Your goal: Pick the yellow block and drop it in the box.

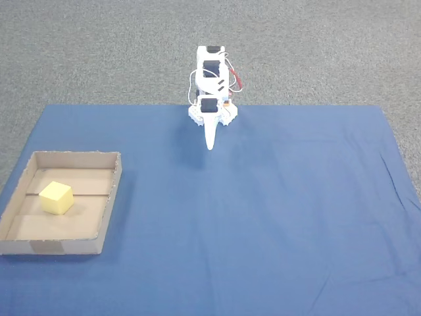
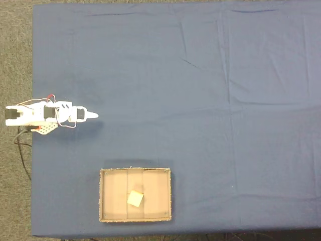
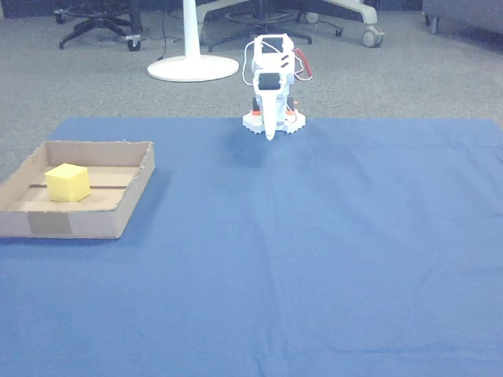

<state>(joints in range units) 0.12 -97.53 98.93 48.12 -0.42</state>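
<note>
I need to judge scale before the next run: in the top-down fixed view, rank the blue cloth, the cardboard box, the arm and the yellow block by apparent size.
1. blue cloth
2. box
3. arm, clearly less area than the box
4. yellow block, lying inside the box

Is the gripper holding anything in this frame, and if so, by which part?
Nothing is held. The gripper is folded near the arm's base, apart from the yellow block, which lies on the floor of the box.
</note>
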